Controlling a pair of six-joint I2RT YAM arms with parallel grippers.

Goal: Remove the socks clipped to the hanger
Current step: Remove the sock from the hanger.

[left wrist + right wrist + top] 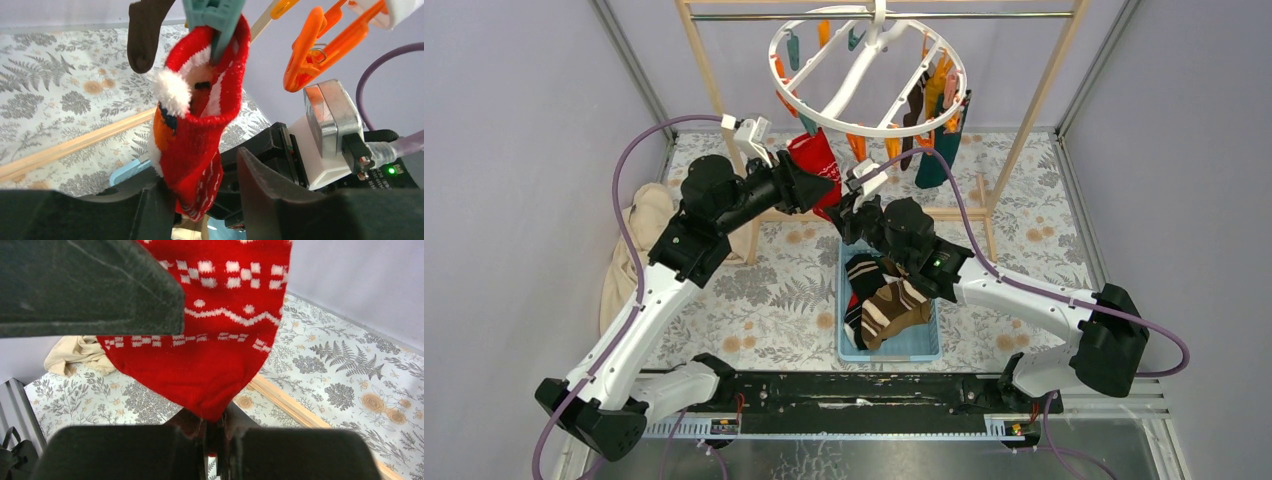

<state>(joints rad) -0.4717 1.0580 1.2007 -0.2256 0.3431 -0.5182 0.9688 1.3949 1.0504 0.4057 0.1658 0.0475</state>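
The white ring hanger point(869, 70) hangs from the wooden rack's rail. A red patterned sock point(814, 158) hangs from a teal clip point(215, 20). My left gripper point(205, 200) stands open around the sock's lower half, cloth touching its left finger point(150, 210), a gap to the other. My right gripper point(216, 432) is shut on the red sock's point(220, 340) bottom tip, just below the left gripper point(824, 190). Brown, mustard and dark green socks point(934, 110) hang clipped on the ring's right side. A brown sock point(145, 35) dangles behind the red one.
A light blue basket point(894, 350) sits below the right arm with striped and brown socks in it. The wooden rack point(1034, 110) frames the hanger, its base bar crossing the floral cloth. A beige cloth point(639, 240) lies at left. Empty orange clips point(310, 55) dangle near the left wrist.
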